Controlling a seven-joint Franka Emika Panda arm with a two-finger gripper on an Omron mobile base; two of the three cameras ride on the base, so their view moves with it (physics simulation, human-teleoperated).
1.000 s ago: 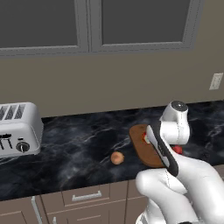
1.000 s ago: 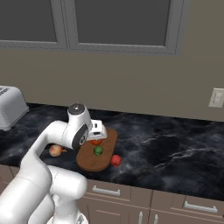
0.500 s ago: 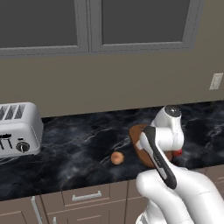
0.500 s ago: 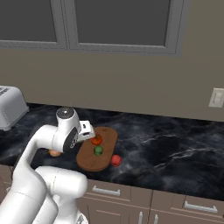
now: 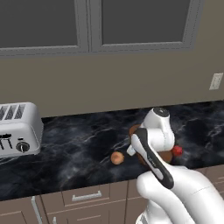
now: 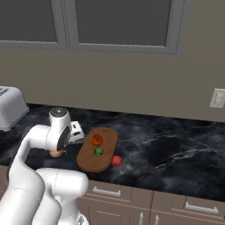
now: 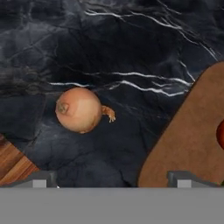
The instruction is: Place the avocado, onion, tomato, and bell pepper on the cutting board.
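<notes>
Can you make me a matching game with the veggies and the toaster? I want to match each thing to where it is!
Things:
1. onion
2. avocado
3. red vegetable
4. toaster

Places:
A. on the cutting board, beside an orange-red vegetable
B. on the dark counter, touching the right edge of the board in the right base view
C. at the far left of the counter, by the wall
D. alone on the counter, left of the board

Pairs: 1-D, 2-A, 3-B, 4-C
</notes>
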